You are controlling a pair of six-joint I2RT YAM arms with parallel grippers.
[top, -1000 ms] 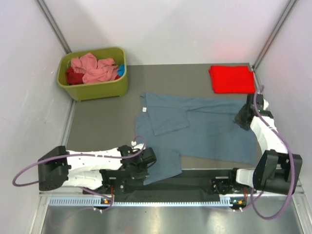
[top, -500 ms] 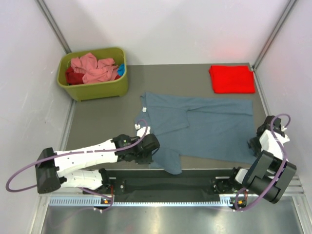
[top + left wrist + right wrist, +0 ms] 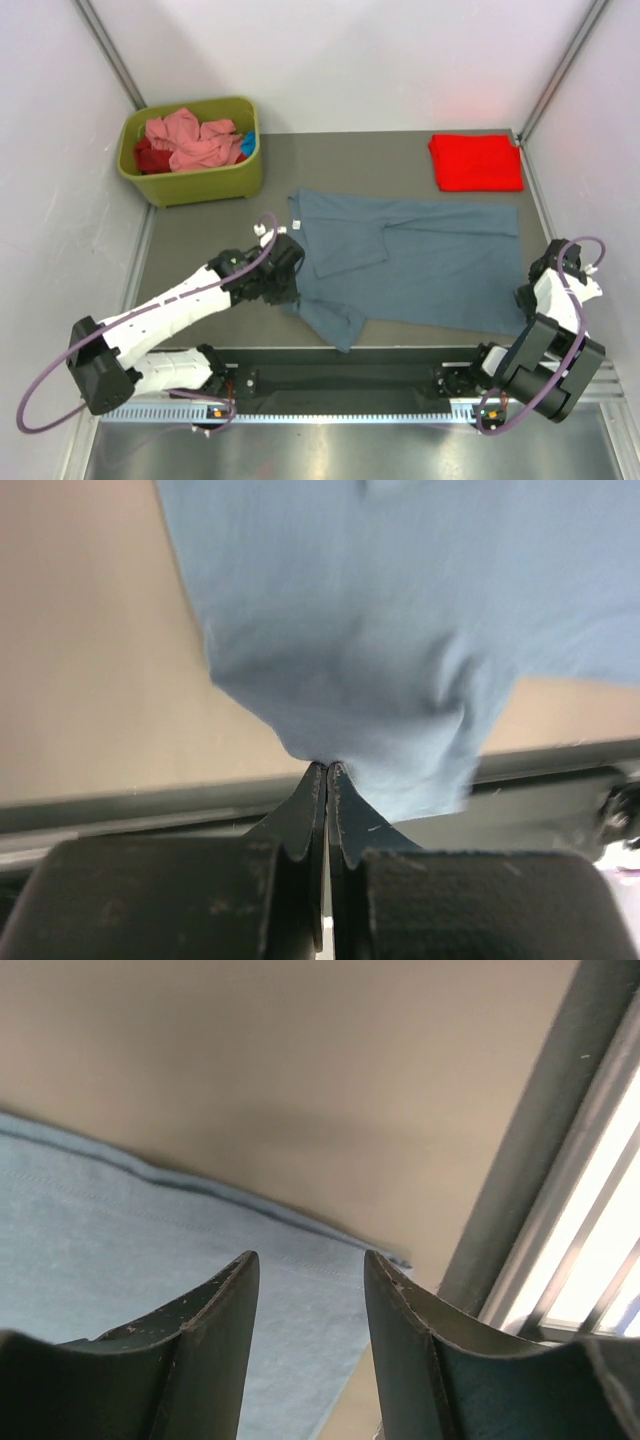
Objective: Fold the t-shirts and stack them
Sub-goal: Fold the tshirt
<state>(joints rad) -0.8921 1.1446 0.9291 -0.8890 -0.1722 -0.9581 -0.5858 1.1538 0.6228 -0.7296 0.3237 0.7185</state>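
A slate blue-grey t-shirt (image 3: 430, 265) lies spread across the middle of the table, one sleeve folded in over its chest. My left gripper (image 3: 285, 272) is shut on a pinch of its near-left fabric (image 3: 380, 630), lifted off the table; in the left wrist view the left gripper (image 3: 327, 767) has its jaws pressed together on the cloth. My right gripper (image 3: 527, 297) stands open just above the shirt's near-right corner (image 3: 150, 1240). Nothing sits between its fingers in the right wrist view of that gripper (image 3: 305, 1260). A bright red t-shirt (image 3: 476, 162) lies folded at the far right.
An olive-green bin (image 3: 205, 182) at the far left holds salmon pink t-shirts (image 3: 185, 140) and a dark red one (image 3: 150, 157). The table's metal side rail (image 3: 520, 1190) runs close beside the right gripper. Walls close in on the table's left and right.
My left gripper has carried the shirt's near-left part away from the front edge toward the collar. The right arm drew back from the shirt's right side to its near-right corner, jaws slightly wider.
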